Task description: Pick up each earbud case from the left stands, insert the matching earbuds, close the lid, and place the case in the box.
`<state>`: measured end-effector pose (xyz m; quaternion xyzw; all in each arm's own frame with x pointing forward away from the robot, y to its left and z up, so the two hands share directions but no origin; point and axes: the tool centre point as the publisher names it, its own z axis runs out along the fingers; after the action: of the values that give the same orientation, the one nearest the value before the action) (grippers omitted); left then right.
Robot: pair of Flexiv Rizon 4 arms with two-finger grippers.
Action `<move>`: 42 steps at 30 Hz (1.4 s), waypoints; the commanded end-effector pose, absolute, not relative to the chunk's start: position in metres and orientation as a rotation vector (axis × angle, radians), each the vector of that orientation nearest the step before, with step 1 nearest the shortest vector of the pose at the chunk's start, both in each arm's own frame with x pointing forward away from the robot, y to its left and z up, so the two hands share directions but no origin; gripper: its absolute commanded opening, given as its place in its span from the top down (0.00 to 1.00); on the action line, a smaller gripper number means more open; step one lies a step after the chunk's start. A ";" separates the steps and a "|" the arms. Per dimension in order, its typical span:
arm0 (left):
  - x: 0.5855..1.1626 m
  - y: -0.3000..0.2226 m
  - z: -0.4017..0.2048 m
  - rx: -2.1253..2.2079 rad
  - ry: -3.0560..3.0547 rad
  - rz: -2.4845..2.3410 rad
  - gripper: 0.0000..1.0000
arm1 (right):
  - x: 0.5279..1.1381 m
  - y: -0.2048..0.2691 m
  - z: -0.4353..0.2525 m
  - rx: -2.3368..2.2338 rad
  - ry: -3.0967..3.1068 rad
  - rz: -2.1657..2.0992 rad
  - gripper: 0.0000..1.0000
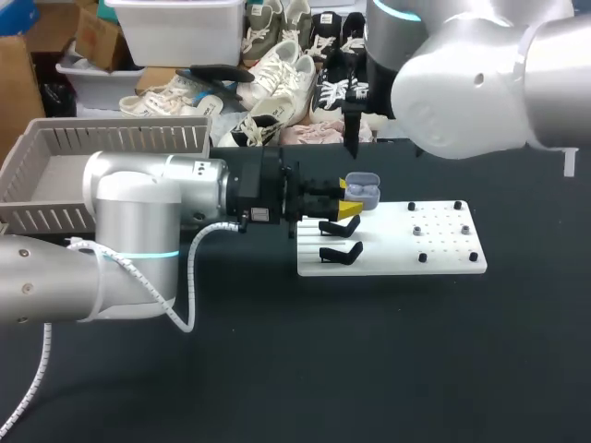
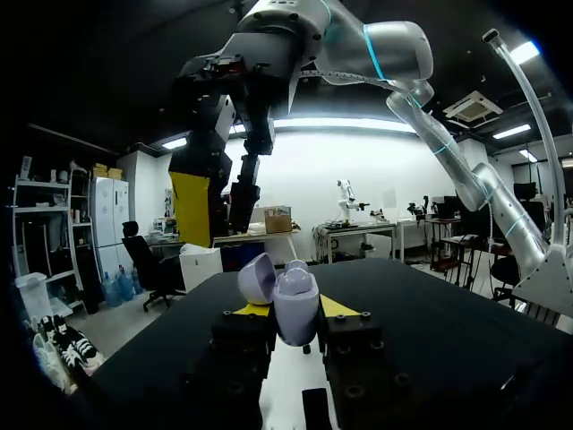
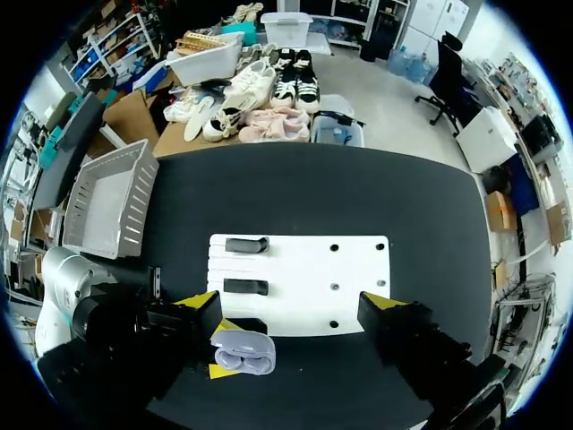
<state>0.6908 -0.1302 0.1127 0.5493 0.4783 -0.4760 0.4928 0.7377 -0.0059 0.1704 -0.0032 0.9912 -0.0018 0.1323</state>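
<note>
Left jaws clamp the open earbud case [image 2: 295, 309]; right jaws stand wide apart.

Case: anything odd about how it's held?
Nothing stands out. The case is gripped from both sides by the left gripper, lid open; the right gripper hangs open above.

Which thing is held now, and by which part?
The left gripper holds the open earbud case by the sides of its body, below the lid. The right gripper holds nothing.

One earbud case [image 1: 362, 191] (lid open), three bare stands [image 1: 339, 226] [image 1: 340, 251], one box [image 1: 120, 138]
</note>
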 end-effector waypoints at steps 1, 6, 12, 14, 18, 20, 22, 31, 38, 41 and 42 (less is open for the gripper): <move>0.691 -0.130 0.112 1.334 1.159 -1.156 1.00 | 0.741 -0.007 0.159 0.008 2.894 -0.026 0.00; 0.691 -0.130 0.112 1.334 1.159 -1.156 1.00 | 0.734 -0.017 0.150 0.023 2.918 -0.046 0.00; 0.691 -0.130 0.112 1.334 1.159 -1.156 1.00 | 0.722 -0.026 0.153 0.020 2.930 -0.050 0.02; 0.691 -0.130 0.112 1.334 1.159 -1.156 1.00 | 0.716 -0.026 0.156 0.006 2.935 -0.035 0.02; 0.691 -0.130 0.112 1.334 1.159 -1.156 1.00 | 0.708 -0.023 0.160 -0.025 2.946 -0.006 0.01; 0.691 -0.130 0.112 1.334 1.159 -1.156 1.00 | 0.705 -0.021 0.160 -0.035 2.954 0.002 0.00; 0.691 -0.130 0.112 1.334 1.159 -1.156 1.00 | 0.704 -0.020 0.159 -0.044 2.965 0.018 0.00; 0.691 -0.130 0.112 1.334 1.159 -1.156 1.00 | 0.705 -0.032 0.184 0.035 2.829 0.107 0.00; 0.695 -0.119 0.122 1.313 1.189 -1.119 1.00 | 0.681 -0.039 0.214 -0.294 2.751 0.370 0.00; 0.700 -0.101 0.134 1.287 1.218 -1.061 1.00 | 0.671 -0.042 0.217 -0.357 2.746 0.420 0.00; 0.702 -0.094 0.138 1.271 1.224 -1.045 1.00 | 0.668 -0.042 0.217 -0.370 2.743 0.452 0.00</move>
<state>0.7144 -0.1121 0.1231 0.5398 0.4973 -0.4524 0.5065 0.6914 -0.0267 0.2157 -0.1056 0.9786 0.1000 0.1453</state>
